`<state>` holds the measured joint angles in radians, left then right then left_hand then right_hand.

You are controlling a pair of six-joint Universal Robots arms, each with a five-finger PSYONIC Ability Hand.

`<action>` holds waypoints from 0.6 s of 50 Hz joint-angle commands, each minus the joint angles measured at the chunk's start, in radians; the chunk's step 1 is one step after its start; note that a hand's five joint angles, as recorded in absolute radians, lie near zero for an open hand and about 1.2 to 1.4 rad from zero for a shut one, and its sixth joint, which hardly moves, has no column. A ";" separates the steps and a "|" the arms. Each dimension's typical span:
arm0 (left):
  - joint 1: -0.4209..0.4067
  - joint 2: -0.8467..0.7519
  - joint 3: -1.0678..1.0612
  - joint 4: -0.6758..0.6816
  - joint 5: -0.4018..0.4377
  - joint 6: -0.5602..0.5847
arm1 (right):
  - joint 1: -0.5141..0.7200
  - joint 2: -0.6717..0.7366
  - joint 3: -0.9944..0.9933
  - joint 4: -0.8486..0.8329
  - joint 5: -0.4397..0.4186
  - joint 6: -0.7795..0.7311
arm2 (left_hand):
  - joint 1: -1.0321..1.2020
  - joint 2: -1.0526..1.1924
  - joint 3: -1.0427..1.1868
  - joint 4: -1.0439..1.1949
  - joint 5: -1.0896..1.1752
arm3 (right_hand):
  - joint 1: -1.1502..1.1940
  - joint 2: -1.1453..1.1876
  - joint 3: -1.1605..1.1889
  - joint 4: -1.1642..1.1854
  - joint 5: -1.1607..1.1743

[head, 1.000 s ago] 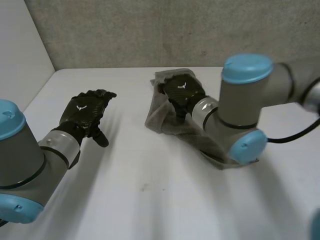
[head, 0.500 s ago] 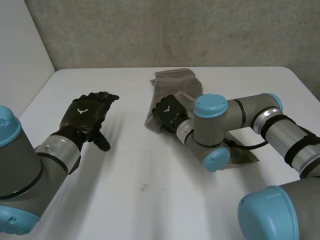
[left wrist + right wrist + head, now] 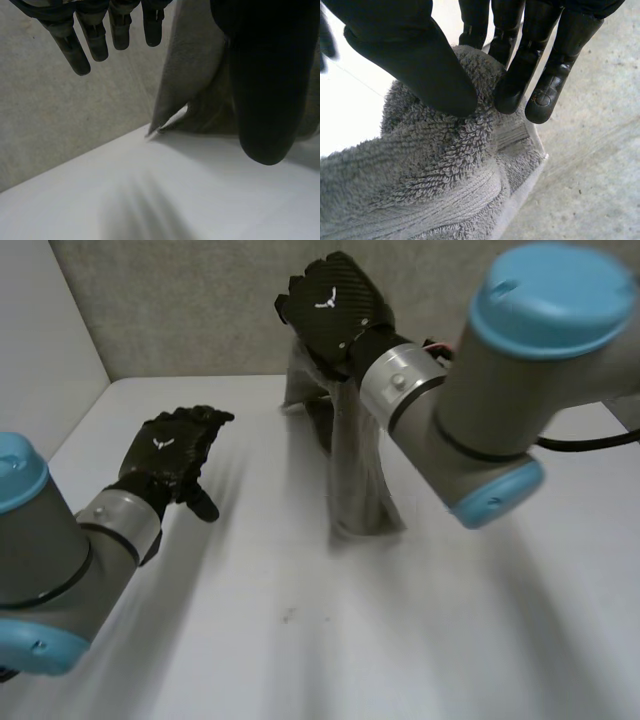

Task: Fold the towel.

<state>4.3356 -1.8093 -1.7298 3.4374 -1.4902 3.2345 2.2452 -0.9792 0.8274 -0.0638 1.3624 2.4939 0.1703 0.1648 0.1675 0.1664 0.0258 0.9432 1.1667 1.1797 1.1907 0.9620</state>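
Observation:
The grey towel (image 3: 355, 460) hangs in a long bunch from my right hand (image 3: 330, 305), which is raised above the back of the white table (image 3: 300, 640); its lower end rests on the tabletop. In the right wrist view the thumb (image 3: 415, 55) and fingers (image 3: 520, 75) pinch a fold of the towel (image 3: 445, 165) between them. My left hand (image 3: 170, 455) hovers over the table's left side, apart from the towel, fingers straight and holding nothing. The left wrist view has its fingers (image 3: 85, 45) spread, with the towel (image 3: 190, 75) beyond them.
A grey wall (image 3: 200, 300) runs along the table's back edge, and a pale side wall (image 3: 40, 350) closes the left. My right arm (image 3: 500, 410) reaches across the right half of the table.
My right hand closed on the towel and lifted it off the table, so the towel now hangs down. The left hand has hardly moved.

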 commanded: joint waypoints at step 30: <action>-0.099 -0.314 0.216 -0.003 0.205 -0.314 | -0.018 -0.578 0.495 0.116 0.020 -0.121 | 0.076 0.081 0.078 0.079 0.045 | 0.453 0.230 0.217 0.206 0.260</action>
<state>4.2339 -2.1271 -1.5149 3.4457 -1.2813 2.9165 2.2330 -1.5460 1.2948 0.0514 1.3631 2.3753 0.2076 0.2078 0.2085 0.2071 0.0258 0.9498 1.1667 1.1846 1.1945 0.9709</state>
